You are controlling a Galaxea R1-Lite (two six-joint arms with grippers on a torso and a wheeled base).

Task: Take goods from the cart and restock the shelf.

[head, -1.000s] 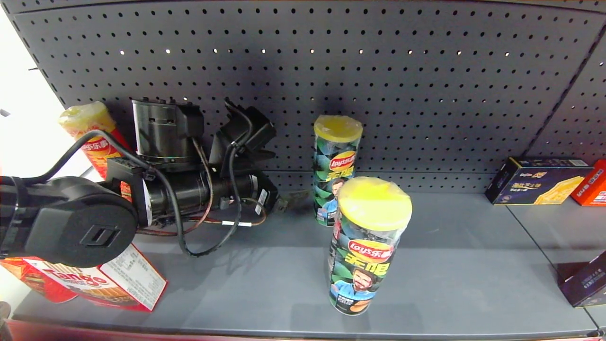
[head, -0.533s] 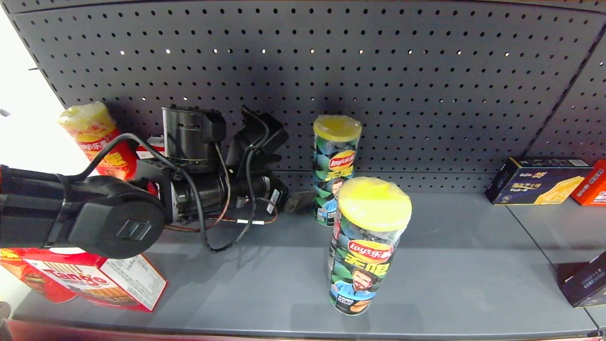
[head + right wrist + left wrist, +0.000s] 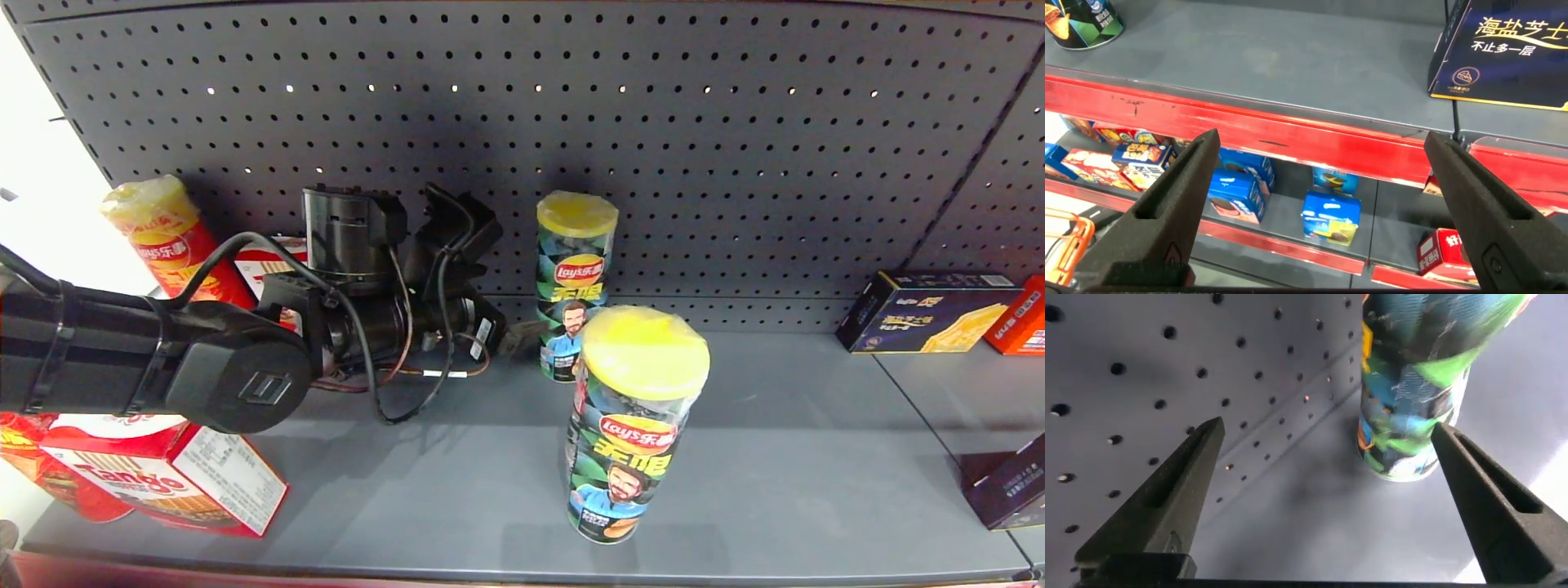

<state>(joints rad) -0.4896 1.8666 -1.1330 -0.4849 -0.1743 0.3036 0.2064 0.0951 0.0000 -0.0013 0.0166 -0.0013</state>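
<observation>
Left gripper (image 3: 1327, 429): spread wide, empty, low over the shelf (image 3: 816, 457), close to the pegboard (image 3: 653, 122). Just ahead of its tips: rear chips can (image 3: 1413, 392), upright at the pegboard's foot; contact with a finger not clear. Farther off, toward the shelf's front edge: second chips can (image 3: 633, 425), upright, apart from the first. Back along the arm: red can (image 3: 167, 237), red box (image 3: 163, 482). Right gripper (image 3: 1323, 137): likewise wide, empty, out before the shelf's red edge (image 3: 1290, 118). Beyond one finger: dark box (image 3: 1507, 53). Below: blue boxes (image 3: 1237, 192) on a lower shelf.
</observation>
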